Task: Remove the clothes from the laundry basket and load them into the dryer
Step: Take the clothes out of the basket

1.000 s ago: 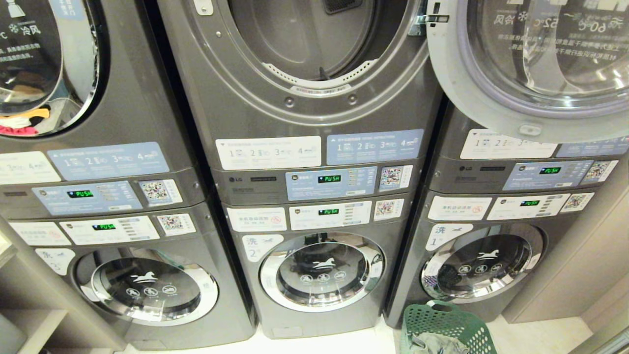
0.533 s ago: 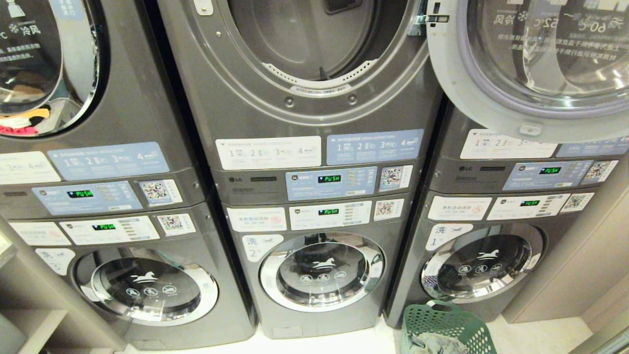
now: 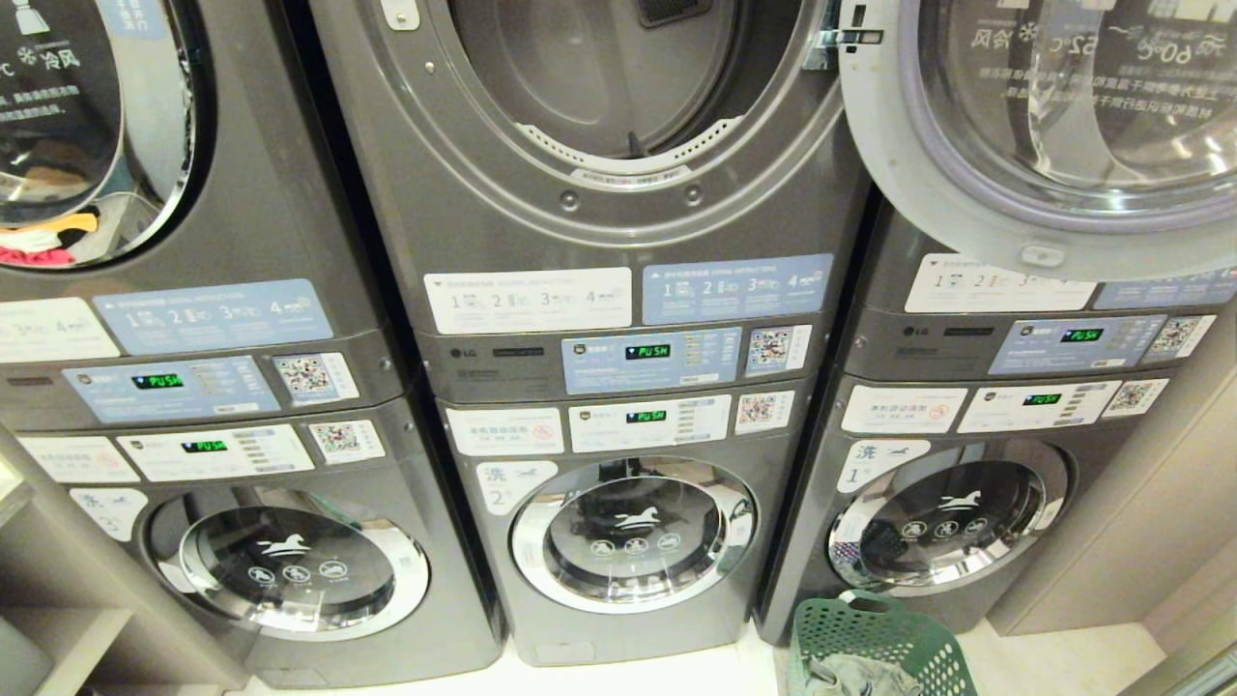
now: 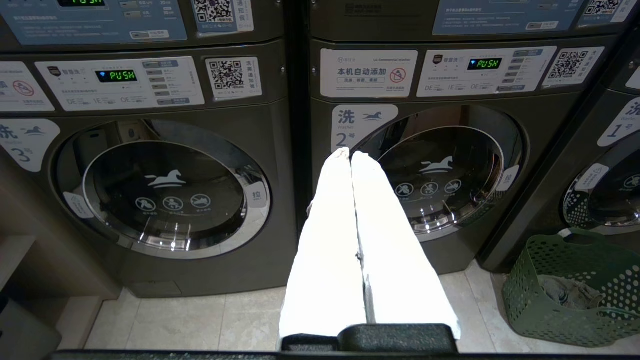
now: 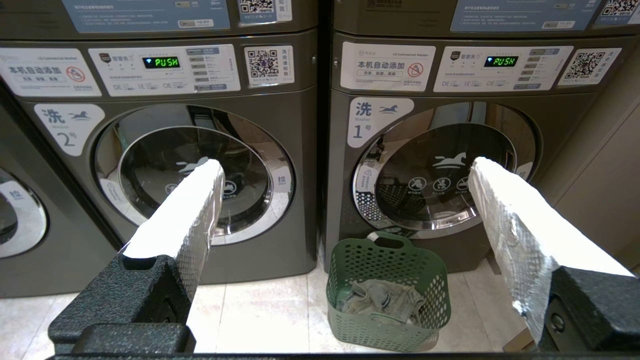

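- Down on the pale tiled floor (image 5: pixel 260 310), the green laundry basket (image 5: pixel 387 280) is standing just in front of the washer marked 1 (image 5: pixel 450 165), below its round glass door.
- Inside the basket, the grey clothes (image 5: pixel 377 300) are lying in a crumpled heap at the bottom; the same basket (image 3: pixel 879 643) is showing at the lower edge of the head view with the fabric (image 3: pixel 855 677) showing below its rim.
- Ahead of the basket, the right gripper (image 5: pixel 345 172) is hanging with its two white-wrapped fingers (image 5: pixel 190 210) spread wide apart and gripping nothing; the basket is sitting lower than the fingertips, between them in the wrist view, well apart from either.
- Off to one side, the left gripper (image 4: pixel 350 155) is pointing at the washer marked 2 (image 4: pixel 430 165) with its white fingers (image 4: pixel 330 240) pressed together and nothing between them; the basket (image 4: pixel 575 290) is resting on the floor well away from it.
- Higher up, the middle dryer (image 3: pixel 618 87) is standing open, and its round door (image 3: pixel 1044 126) is swung out to the right.
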Controlling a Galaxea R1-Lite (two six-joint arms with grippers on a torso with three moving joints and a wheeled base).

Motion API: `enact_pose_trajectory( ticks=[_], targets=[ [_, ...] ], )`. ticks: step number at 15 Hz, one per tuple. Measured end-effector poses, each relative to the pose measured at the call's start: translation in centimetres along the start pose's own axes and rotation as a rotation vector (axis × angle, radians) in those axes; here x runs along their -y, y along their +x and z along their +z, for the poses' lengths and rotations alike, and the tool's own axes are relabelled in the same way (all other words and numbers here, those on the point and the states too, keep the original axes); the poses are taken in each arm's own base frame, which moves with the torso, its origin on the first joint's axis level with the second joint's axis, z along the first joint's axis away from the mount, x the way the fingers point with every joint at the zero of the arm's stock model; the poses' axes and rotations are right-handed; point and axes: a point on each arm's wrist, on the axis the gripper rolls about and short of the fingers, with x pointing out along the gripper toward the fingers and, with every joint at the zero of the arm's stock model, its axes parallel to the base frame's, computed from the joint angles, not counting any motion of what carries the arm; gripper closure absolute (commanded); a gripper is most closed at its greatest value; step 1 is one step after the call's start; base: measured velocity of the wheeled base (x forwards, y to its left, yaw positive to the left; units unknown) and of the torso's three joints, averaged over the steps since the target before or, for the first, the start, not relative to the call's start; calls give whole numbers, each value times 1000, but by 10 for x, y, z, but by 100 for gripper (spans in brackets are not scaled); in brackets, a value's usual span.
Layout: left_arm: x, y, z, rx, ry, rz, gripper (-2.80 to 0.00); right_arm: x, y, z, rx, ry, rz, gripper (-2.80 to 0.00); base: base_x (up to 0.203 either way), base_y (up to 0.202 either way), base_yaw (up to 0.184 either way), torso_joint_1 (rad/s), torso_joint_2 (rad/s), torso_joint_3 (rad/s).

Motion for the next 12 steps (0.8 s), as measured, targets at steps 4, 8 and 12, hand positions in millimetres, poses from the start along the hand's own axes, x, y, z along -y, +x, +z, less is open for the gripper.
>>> enact_pose_trajectory(
  ticks=[4, 8, 12],
  targets=[
    [0, 0, 0, 0, 0, 0, 0, 0, 0, 0, 0, 0, 0, -280, 0, 0, 0, 0, 0, 0],
    [0, 0, 0, 0, 0, 0, 0, 0, 0, 0, 0, 0, 0, -280, 0, 0, 0, 0, 0, 0],
    [0, 0, 0, 0, 0, 0, 0, 0, 0, 0, 0, 0, 0, -280, 0, 0, 0, 0, 0, 0]
  ],
)
